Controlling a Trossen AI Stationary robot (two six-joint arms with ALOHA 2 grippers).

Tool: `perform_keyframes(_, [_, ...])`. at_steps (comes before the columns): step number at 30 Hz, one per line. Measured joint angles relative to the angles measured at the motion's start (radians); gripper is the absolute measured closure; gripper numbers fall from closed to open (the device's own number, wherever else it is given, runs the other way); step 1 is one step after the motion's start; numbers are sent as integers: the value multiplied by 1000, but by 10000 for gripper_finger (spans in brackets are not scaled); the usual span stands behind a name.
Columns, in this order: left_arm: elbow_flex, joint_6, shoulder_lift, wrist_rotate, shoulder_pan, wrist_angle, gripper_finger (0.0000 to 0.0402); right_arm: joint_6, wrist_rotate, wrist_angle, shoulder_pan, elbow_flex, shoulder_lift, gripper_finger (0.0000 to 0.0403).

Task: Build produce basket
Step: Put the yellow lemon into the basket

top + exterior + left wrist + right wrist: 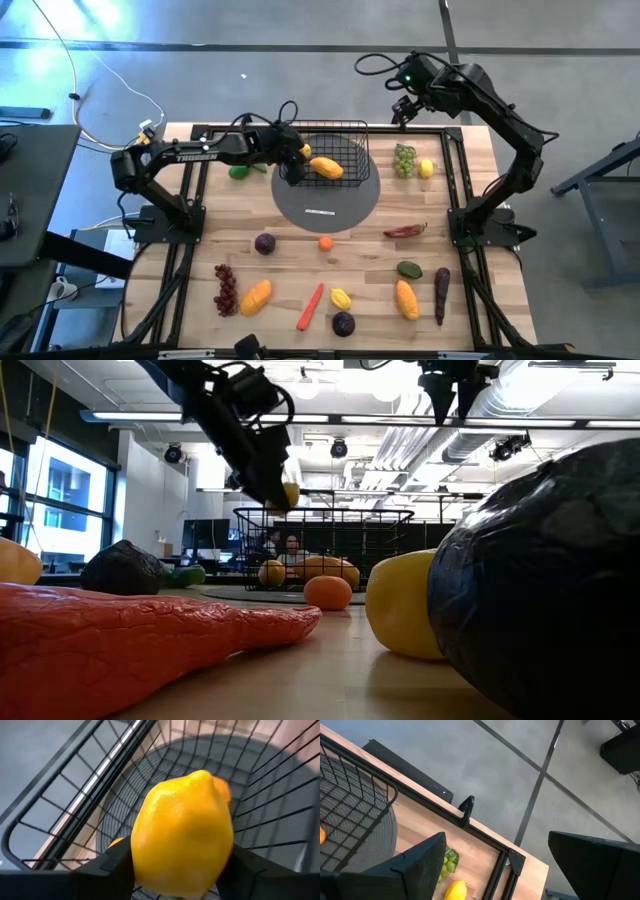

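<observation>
Black wire mesh forms the basket (340, 135), which is set on a grey round mat (330, 205) toward the far side of the wooden table (480, 160). An orange mango (327, 168) is seen lying inside it, and in the low view a second small yellow-orange fruit (271, 572) is seen beside the mango through the grid wall. A yellow lemon (182, 832) is pinched between the fingers of the left gripper (292, 172), which is held over the basket's left part, above its floor; in the left wrist view the lemon is seen against the mesh walls and floor, with a bit of the orange mango showing behind it. The right gripper (403, 108) is held high over the table's far right edge, its fingers spread and nothing between them. Green grapes (403, 160) and another lemon (426, 168) are seen just right of the basket. Most of the remaining produce is spread over the near half of the table, outside the basket: red grapes (226, 290), a carrot (310, 307), a red chili (405, 231), a plum (265, 243) and an eggplant (441, 295).
</observation>
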Motion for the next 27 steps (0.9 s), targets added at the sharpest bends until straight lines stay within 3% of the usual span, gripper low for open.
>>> perform_keyframes(16, [3,-95,16,-28,9,-7,142,3,-48,-45,0,0,0,68])
perform_keyframes(27, [229,-89,14,-17,8,-256,131,17,-150,-75,11,-1,-20,68])
